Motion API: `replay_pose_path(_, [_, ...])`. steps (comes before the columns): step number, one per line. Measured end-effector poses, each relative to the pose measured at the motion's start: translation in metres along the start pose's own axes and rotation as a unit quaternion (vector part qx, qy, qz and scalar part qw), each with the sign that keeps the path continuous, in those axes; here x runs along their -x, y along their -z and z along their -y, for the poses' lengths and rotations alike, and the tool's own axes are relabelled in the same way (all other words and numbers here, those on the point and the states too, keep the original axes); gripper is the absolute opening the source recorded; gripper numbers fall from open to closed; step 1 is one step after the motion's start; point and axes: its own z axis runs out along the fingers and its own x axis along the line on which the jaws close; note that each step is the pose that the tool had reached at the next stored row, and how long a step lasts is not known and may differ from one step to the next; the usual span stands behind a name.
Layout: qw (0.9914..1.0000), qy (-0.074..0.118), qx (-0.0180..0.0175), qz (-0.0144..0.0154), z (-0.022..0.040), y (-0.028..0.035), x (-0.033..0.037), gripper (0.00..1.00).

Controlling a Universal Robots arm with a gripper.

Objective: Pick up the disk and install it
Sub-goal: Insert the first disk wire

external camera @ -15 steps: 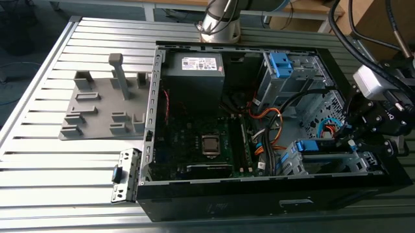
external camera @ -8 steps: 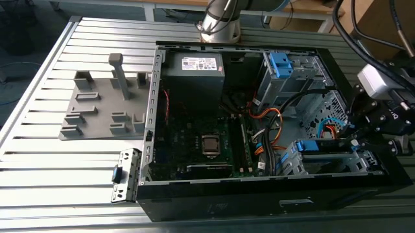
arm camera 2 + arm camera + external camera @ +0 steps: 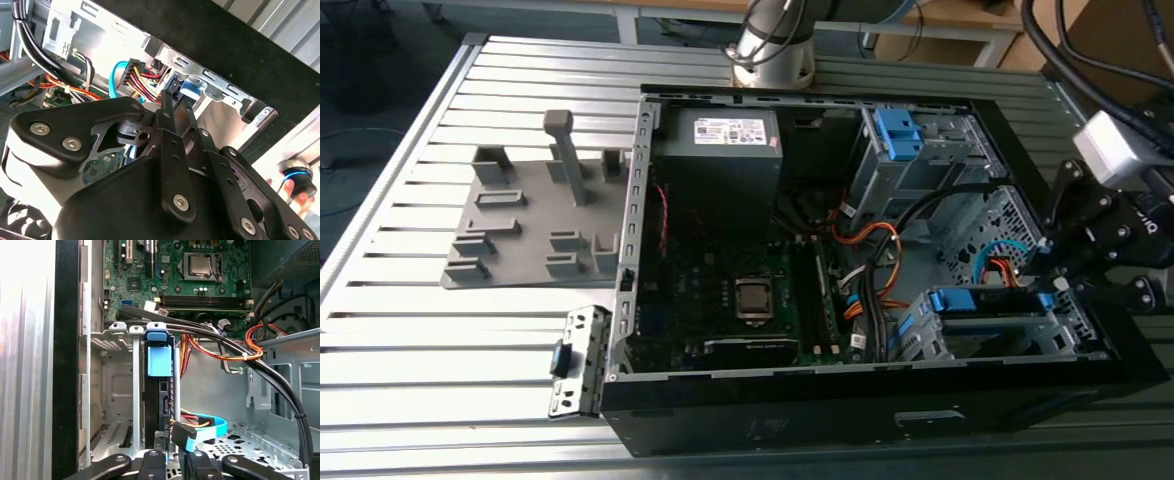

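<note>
On the desk [image 3: 440,330], one computer case [image 3: 854,410] holds one disk [image 3: 159,360]; the narrow pincer [image 3: 172,460] sits just beside it.

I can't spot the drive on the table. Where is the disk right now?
The disk stands on edge in the drive cage at the open computer case's lower corner on the exterior view's right, beside the gripper.

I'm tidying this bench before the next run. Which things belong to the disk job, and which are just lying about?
Job:
- disk, standing in the metal cage
- end effector, close to it
- computer case

Lying about:
- grey tray
- metal bracket on the table
</note>
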Motion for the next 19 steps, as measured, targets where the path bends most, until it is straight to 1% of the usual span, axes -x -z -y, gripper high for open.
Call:
replay_pose_path(1, [1.0, 0.0, 0.0, 0.0005, 0.0003, 0.0002, 0.0001, 0.24])
replay_pose_path(2, [1.0, 0.0, 0.0002, 0.0013, 0.0009, 0.0002, 0.0001, 0.17])
replay_pose_path(3, [1.0, 0.0, 0.0007, 0.0025, 0.0016, 0.0002, 0.0001, 0.17])
replay_pose_path(4, [0.99999, 0.0, 0.0013, 0.0036, 0.0025, 0.0003, 0.0001, 0.11])
replay_pose_path(6, [0.99999, 0.0, 0.0021, 0.0049, 0.0041, 0.0005, 0.0002, 0.11])
replay_pose_path(8, [0.99998, 0.0, 0.0022, 0.0056, 0.005, 0.0021, 0.0003, 0.11])
replay_pose_path(12, [0.99998, 0.0, 0.0024, 0.0061, 0.0074, 0.0104, 0.0009, 0.11])
replay_pose_path(16, [0.99998, 0.0, 0.0025, 0.0064, 0.0071, 0.0222, 0.0017, 0.11])
replay_pose_path(17, [0.99998, 0.0, 0.0025, 0.0063, 0.0071, 0.0236, 0.0018, 0.11])
replay_pose_path(19, [0.99998, 0.0, 0.0025, 0.0065, 0.0071, 0.0238, 0.0018, 0.11])
